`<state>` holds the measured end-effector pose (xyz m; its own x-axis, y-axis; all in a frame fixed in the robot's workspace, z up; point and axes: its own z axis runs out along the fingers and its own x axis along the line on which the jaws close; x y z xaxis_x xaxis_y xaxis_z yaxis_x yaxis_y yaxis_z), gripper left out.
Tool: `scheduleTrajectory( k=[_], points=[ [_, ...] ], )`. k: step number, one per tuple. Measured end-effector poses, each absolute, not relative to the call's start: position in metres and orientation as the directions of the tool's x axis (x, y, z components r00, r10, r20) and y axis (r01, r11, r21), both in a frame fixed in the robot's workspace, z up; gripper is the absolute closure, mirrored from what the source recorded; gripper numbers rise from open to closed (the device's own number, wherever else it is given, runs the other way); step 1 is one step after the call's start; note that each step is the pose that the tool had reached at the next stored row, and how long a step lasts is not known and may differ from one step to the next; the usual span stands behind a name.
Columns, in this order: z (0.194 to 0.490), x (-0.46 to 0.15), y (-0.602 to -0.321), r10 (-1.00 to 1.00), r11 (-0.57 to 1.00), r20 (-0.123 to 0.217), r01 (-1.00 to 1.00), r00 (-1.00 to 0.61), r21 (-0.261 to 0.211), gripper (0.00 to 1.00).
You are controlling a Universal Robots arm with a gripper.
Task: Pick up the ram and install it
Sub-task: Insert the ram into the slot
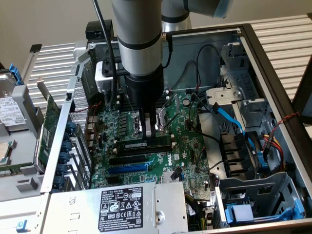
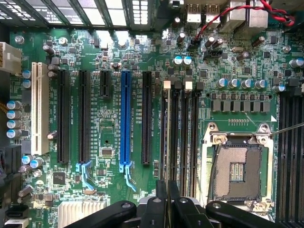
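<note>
One claw, pressed together on the top edge of the one ram, holds it upright at the black memory slots, apparently four, beside one empty processor socket. Seating it well likely needs level ends and a straight downward push

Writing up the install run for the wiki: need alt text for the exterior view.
A robot arm reaches down into an open computer case, its gripper shut on the top edge of the ram, which stands on edge over a slot on the green motherboard. Drive bays and cables lie at the exterior view's right.
</note>
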<state>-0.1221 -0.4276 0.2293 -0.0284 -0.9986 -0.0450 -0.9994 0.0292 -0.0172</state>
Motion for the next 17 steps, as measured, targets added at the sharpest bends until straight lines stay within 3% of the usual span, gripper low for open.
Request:
scheduleTrajectory(
  k=[17],
  points=[
    [0.2282, -0.1230, -0.4276, -0.999, 0.029, -0.045, -0.999, -0.029, -0.018, 0.85]
  ],
)
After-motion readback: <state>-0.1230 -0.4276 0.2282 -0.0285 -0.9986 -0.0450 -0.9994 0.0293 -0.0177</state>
